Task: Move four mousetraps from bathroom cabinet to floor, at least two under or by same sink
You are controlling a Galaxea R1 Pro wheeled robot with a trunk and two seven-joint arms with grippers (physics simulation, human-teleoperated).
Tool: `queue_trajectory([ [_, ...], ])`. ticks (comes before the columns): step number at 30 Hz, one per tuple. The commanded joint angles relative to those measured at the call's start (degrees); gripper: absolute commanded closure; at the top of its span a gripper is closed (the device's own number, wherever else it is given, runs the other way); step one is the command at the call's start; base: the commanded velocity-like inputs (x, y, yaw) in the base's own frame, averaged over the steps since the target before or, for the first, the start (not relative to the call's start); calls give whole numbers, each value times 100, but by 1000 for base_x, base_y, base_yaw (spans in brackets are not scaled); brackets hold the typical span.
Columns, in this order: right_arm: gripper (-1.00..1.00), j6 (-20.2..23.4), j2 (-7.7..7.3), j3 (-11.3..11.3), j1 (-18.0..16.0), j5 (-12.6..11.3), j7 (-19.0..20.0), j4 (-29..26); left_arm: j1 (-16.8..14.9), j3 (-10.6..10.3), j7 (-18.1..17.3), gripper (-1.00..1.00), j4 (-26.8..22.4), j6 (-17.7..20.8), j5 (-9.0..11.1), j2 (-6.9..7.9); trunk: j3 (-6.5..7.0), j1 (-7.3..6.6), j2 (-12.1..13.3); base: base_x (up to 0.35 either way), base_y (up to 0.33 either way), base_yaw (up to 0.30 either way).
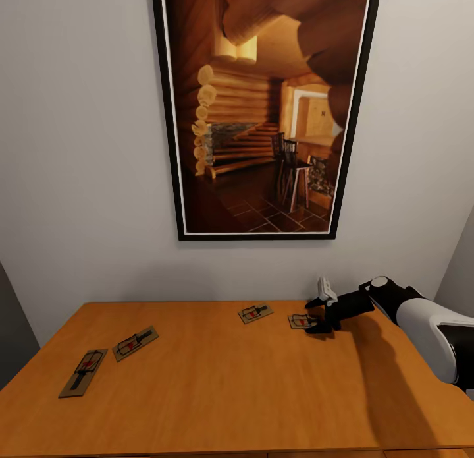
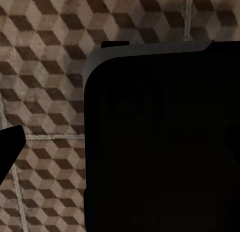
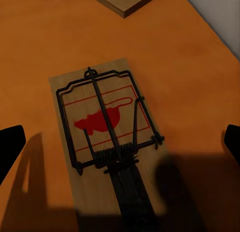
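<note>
All 4 mousetraps lie flat on the cabinet (image 1: 217, 379) top: 2 near its left edge, the third (image 1: 255, 312) toward the back, and the fourth mousetrap (image 1: 303, 321) just beside it, under my right gripper (image 1: 320, 315). I hold that gripper spread wide, its fingers straddling the board so they can close on its edges. My left arm hangs over the bathroom floor (image 2: 45, 66); I cannot tell whether that gripper is wide or closed.
</note>
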Motion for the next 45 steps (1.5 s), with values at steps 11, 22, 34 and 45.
queue_trajectory([
  [11, -100, -34, 0, 9, -3, 4, -22, -2, 2, 3, -1, -100, -9, -8, -5, 0, -5, 0, -3, 0, 0, 0],
  [22, -100, -34, 1, 9, 19, 4, -28, -2, 2, 3, 1, -100, -9, -8, -4, 0, -5, 0, -3, 0, 0, 0],
  [34, 100, -34, -7, 9, 32, 5, -29, -2, 2, 3, 1, -100, -9, -8, -4, 0, -5, 0, -3, 0, 0, 0],
  [45, 100, -37, 0, 9, 32, 4, -29, -2, 2, 3, 1, -100, -9, -8, -5, 0, -5, 0, -3, 0, 0, 0],
])
